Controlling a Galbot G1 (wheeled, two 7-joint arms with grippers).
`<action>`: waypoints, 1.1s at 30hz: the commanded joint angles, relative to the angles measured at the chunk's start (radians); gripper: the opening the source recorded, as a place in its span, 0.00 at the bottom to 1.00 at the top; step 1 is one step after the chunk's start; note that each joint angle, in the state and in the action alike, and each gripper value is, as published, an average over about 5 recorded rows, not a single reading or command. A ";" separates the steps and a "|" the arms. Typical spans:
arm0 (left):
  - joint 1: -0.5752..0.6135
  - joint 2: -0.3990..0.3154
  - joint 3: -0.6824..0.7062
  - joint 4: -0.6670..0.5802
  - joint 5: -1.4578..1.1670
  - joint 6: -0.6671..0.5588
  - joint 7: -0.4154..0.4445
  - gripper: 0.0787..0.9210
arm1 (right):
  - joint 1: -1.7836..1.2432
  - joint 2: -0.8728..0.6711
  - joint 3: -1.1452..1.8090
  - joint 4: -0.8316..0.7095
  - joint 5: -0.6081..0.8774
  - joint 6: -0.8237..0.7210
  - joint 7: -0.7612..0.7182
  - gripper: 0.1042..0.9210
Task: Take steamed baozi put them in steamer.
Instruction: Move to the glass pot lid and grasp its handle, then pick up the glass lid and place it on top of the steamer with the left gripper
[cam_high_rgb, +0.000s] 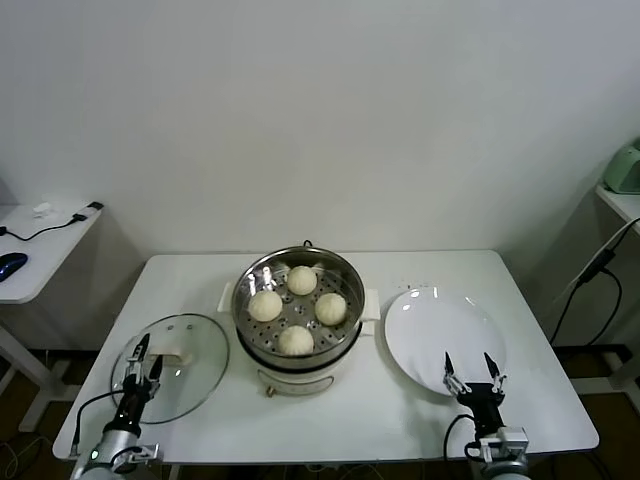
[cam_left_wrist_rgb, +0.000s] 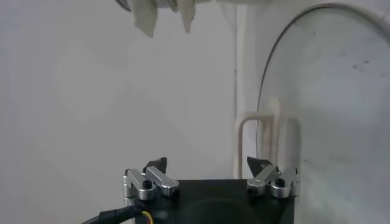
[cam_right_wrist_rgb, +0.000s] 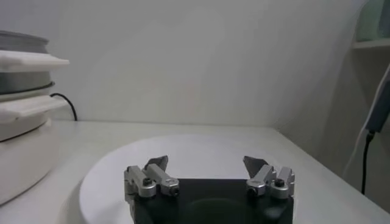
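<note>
A white table (cam_high_rgb: 420, 420) filled the middle of the head view. On it, at about eight o'clock, lay a round glass lid (cam_high_rgb: 185, 350); at about four o'clock lay a flat white plate (cam_high_rgb: 430, 325). Off the table, at nine o'clock, a side desk (cam_high_rgb: 40, 255) held a black cable (cam_high_rgb: 60, 225) and a dark mouse (cam_high_rgb: 10, 264).

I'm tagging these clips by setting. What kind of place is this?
Probably a lab or office set up as a kitchen: a steamer and white plate on a bare white table, with a side desk holding a mouse.
</note>
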 joint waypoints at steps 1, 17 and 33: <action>-0.071 0.007 0.014 0.066 0.025 0.017 0.001 0.88 | -0.008 0.004 0.000 0.014 -0.008 -0.004 0.000 0.88; -0.069 -0.015 0.019 0.113 0.050 0.021 -0.031 0.48 | -0.013 0.012 -0.014 0.026 -0.017 -0.010 0.001 0.88; 0.037 -0.004 -0.043 -0.187 -0.075 0.092 0.071 0.07 | -0.011 0.013 -0.007 0.053 -0.014 -0.023 0.004 0.88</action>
